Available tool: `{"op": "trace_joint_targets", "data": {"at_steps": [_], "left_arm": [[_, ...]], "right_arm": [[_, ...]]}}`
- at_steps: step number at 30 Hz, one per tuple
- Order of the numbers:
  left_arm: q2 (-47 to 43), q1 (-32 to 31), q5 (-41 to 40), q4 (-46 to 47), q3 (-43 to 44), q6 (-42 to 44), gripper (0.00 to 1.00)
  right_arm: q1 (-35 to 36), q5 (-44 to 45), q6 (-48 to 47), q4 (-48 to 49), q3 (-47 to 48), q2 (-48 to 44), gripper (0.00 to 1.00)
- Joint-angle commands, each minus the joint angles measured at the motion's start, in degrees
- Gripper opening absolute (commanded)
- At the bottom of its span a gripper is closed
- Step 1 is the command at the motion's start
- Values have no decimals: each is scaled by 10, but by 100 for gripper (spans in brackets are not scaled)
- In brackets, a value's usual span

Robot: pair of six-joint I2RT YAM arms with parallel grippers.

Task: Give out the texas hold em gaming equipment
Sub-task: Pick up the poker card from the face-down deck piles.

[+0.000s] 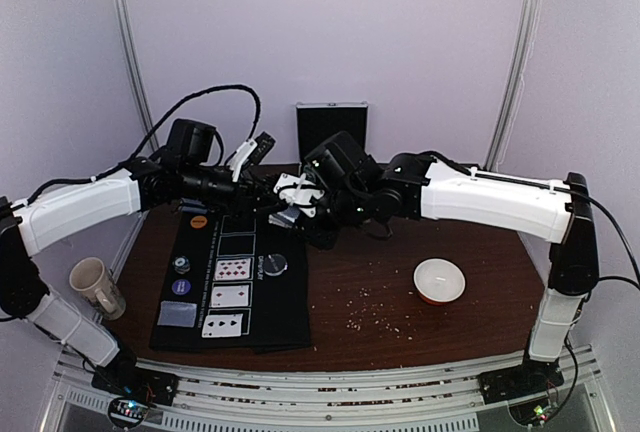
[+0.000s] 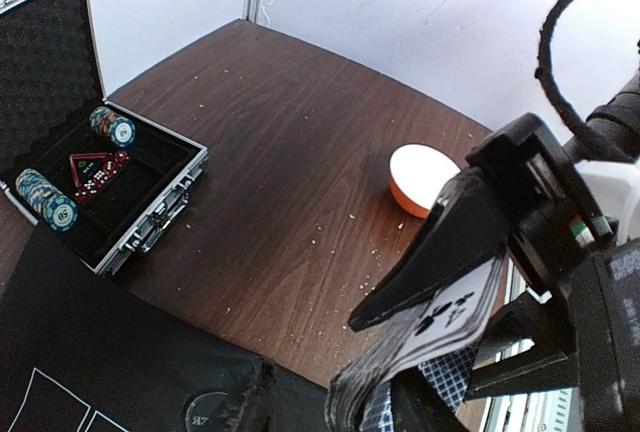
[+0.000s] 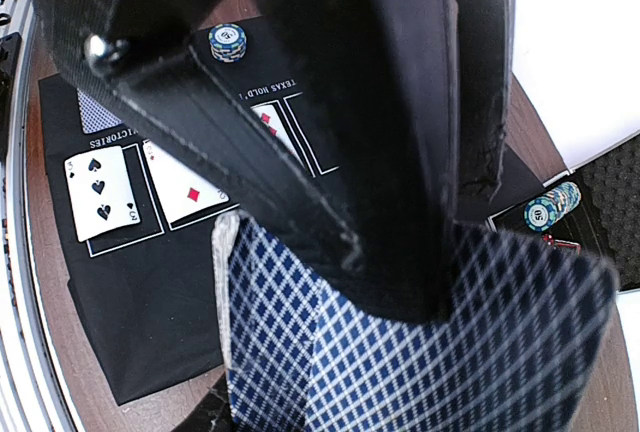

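Note:
My left gripper (image 1: 268,192) is open at a deck of cards (image 1: 292,195), held above the far edge of the black mat (image 1: 285,317). In the left wrist view my right gripper's jaws clamp the deck (image 2: 440,327), a black-suited face showing. My right gripper (image 1: 305,214) meets the deck from the right. In the right wrist view it (image 3: 425,287) holds the whole blue-checked deck. On the mat lie three face-up cards (image 1: 230,295), a face-down card (image 1: 178,314), orange (image 1: 198,221), dark (image 1: 181,264) and purple (image 1: 180,287) chips and a round button (image 1: 275,264).
An open metal case (image 2: 150,202) with chip stacks and red dice sits at the back of the table, its lid (image 1: 332,117) upright. A white bowl with red outside (image 1: 439,280) stands right of the mat. A beige mug (image 1: 97,287) stands at the left edge. Crumbs dot the wood.

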Motion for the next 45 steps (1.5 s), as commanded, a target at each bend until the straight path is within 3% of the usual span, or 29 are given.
{"op": "trace_joint_targets", "data": {"at_steps": [1, 8, 13, 18, 23, 26, 36, 45], "left_arm": [[-22, 5, -33, 15, -2, 9, 40], [-39, 6, -24, 16, -9, 10, 26], [-47, 5, -18, 15, -16, 10, 25], [-53, 6, -16, 14, -19, 10, 13], [-59, 5, -11, 3, -19, 13, 10], [-64, 6, -13, -2, -20, 14, 0], [-78, 8, -15, -17, -22, 21, 0], [-94, 44, 63, 20, -39, -11, 0]], "right_arm": [[8, -17, -4, -5, 11, 1, 47], [8, -17, -3, -5, 11, 0, 47], [8, -17, -2, -5, 11, 0, 47], [8, -17, -2, -6, 13, 1, 47], [8, -13, -2, -8, 12, 0, 47], [7, -12, -1, -7, 10, 0, 47], [7, -7, -2, -8, 8, 0, 47], [8, -3, -2, -6, 2, 0, 47]]}}
